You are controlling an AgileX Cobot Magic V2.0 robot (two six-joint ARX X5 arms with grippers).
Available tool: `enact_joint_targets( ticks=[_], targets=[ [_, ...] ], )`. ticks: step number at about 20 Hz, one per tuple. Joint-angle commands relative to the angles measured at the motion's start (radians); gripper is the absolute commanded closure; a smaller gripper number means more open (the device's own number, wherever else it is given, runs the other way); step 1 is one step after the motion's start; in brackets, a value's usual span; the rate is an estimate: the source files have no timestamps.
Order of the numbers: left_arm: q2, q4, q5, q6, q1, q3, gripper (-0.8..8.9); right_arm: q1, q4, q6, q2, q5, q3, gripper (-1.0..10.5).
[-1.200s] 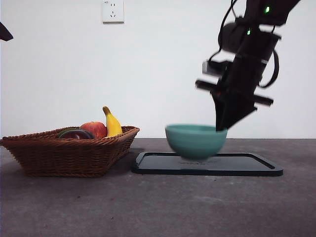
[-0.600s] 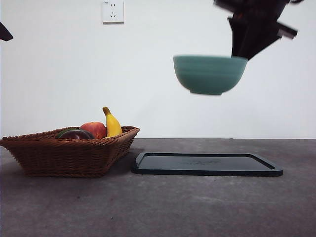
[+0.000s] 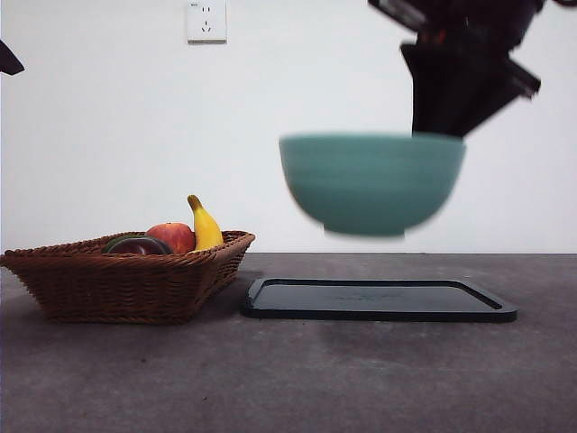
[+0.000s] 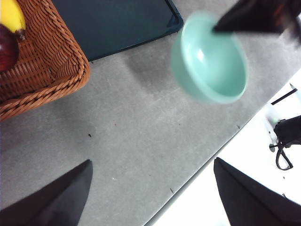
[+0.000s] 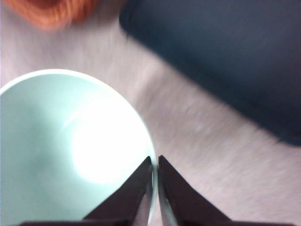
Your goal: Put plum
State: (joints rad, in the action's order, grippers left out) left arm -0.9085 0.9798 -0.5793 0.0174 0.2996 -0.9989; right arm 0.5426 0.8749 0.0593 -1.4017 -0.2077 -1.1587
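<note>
The plum (image 3: 140, 245) is a dark maroon fruit lying in the wicker basket (image 3: 126, 284) at the left, beside a red apple (image 3: 173, 236) and a banana (image 3: 206, 225). The left wrist view shows the plum (image 4: 7, 47) next to the banana (image 4: 11, 14) in the basket's corner. My right gripper (image 3: 439, 133) is shut on the rim of a teal bowl (image 3: 371, 183), holding it in the air above the table in front of the black tray (image 3: 379, 299). The bowl (image 5: 70, 150) is empty. High over the table's front edge, my left gripper (image 4: 151, 161) is open and holds nothing.
A dark green fruit (image 3: 117, 241) peeks out behind the plum. The table's near edge (image 4: 207, 165) runs under the left gripper. The left arm shows only as a black tip (image 3: 9, 59) at the top left corner of the front view.
The right gripper lifted the teal bowl off the black tray, high into the air. The bowl has since come lower, leftward and nearer the front camera, looking larger. The fruit has not moved.
</note>
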Motion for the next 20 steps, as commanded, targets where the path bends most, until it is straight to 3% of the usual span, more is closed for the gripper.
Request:
enact_joint_targets(
  ticks=[1, 12, 20],
  targets=[
    [-0.006, -0.006, -0.005, 0.017, 0.004, -0.011, 4.09, 0.031, -0.068, 0.016, -0.008, 0.000, 0.057, 9.4],
    [-0.006, -0.007, -0.005, 0.017, 0.004, -0.011, 4.09, 0.056, -0.263, 0.047, -0.010, 0.025, 0.278, 9.4],
    [-0.006, -0.007, -0.005, 0.016, 0.004, -0.011, 4.09, 0.057, -0.298, 0.063, -0.010, 0.026, 0.309, 9.4]
  ],
)
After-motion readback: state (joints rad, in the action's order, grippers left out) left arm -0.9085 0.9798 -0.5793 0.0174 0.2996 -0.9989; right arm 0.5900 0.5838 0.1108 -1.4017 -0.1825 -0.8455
